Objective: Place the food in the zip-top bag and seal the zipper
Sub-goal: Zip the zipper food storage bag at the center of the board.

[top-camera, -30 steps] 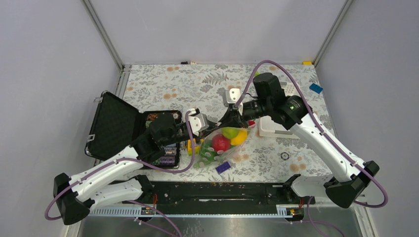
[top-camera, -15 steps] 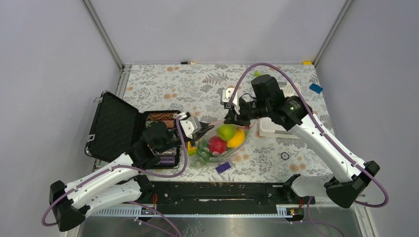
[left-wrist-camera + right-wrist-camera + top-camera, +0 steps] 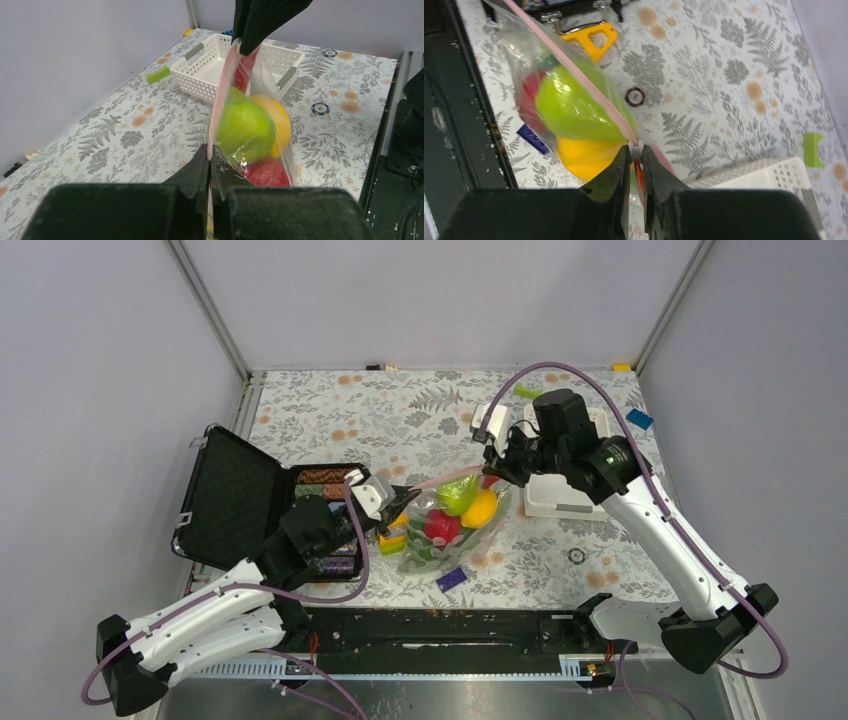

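The zip-top bag [image 3: 452,528] hangs in the middle of the bench [image 3: 330,415], lifted off it and slung between the two hands; the left hand [image 3: 395,498] is pinched fully shut on the left, nearer end of the zipper [image 3: 445,480], and the right hand [image 3: 497,468] is closed narrow on its right, farther end, with a small pale tab showing between its fingers in the right wrist view; held so, the pinkish strip is drawn out taut and straight, which seems meant to line the two lips up for closing, while the weight of the food pulls the clear plastic down beneath it; inside sit a green fruit [image 3: 245,127], a yellow-orange fruit [image 3: 277,120] and a red fruit [image 3: 265,172], pressed together; whether the strip is sealed along its whole length cannot be told, so I judge the filling done and the sealing in hand; a white slotted basket [image 3: 560,502] stands just right of the bag, an open black case [image 3: 235,495] lies at the left, a blue brick [image 3: 451,578] lies near under the bag, and a yellow triangular toy [image 3: 591,36] rests by the case; a small green piece [image 3: 811,148] lies outside the bag beyond the basket, and I cannot tell if it is food; a poker chip [image 3: 635,96] carries markings too small to read; no brand or legible writing shows anywhere.
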`<move>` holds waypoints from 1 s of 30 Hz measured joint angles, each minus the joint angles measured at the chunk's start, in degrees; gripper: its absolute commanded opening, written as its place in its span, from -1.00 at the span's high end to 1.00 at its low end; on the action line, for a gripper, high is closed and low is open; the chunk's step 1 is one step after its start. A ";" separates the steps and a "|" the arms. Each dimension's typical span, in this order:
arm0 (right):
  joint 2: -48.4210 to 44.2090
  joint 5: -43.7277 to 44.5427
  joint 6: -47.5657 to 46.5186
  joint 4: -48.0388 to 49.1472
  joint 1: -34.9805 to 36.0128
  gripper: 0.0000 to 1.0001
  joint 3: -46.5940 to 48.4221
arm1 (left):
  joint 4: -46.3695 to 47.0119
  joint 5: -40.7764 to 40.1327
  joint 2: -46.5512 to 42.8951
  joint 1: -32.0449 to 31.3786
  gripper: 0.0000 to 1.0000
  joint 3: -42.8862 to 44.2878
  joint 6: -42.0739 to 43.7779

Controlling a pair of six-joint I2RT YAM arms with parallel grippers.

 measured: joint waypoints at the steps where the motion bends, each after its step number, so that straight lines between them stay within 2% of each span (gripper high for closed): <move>1: -0.04 0.72 0.31 -0.09 -0.85 1.00 0.00 | 0.04 -0.52 -0.39 0.00 1.00 -0.28 -0.04; 11: -0.04 3.17 2.36 -0.20 -5.92 1.00 -0.33 | 0.00 -4.11 -1.97 -0.09 1.00 -1.57 -0.50; 19: -0.11 -5.51 2.56 -0.85 -8.59 1.00 0.13 | -0.85 -4.44 -0.48 0.00 1.00 -0.09 -0.48; 26: -4.42 -12.52 9.73 3.06 -8.37 1.00 2.08 | 1.68 -3.10 1.42 0.09 1.00 0.55 -0.66; 28: -6.54 -11.50 11.56 5.29 -7.17 1.00 2.03 | 2.71 -2.91 2.32 0.09 1.00 1.11 -0.72; 30: -7.34 -6.27 11.56 5.51 -4.72 1.00 2.51 | 3.21 -2.97 3.30 0.09 1.00 1.86 -0.72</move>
